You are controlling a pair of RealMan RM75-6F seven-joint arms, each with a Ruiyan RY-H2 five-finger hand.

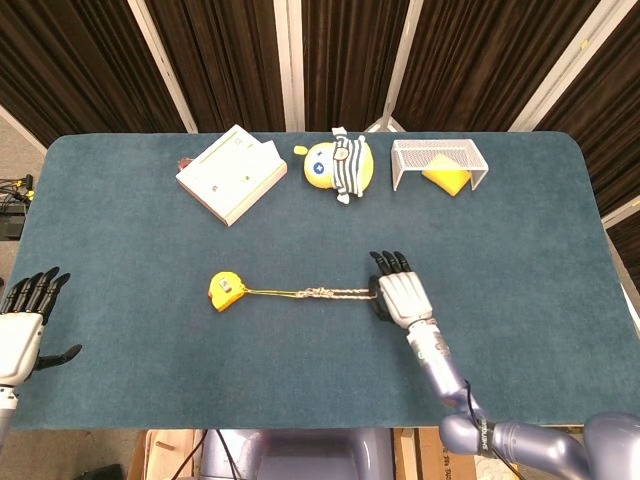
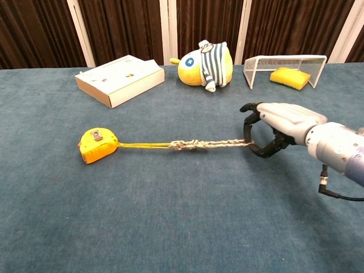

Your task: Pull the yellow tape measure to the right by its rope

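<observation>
The yellow tape measure lies on the blue table left of centre. Its rope, thin yellow cord then knotted pale braid, runs taut to the right. My right hand holds the rope's right end, fingers curled around it in the chest view. My left hand sits off the table's front left corner, fingers spread, holding nothing; the chest view does not show it.
Along the far edge stand a white box, a yellow plush toy in a striped shirt and a small white wire goal with a yellow sponge inside.
</observation>
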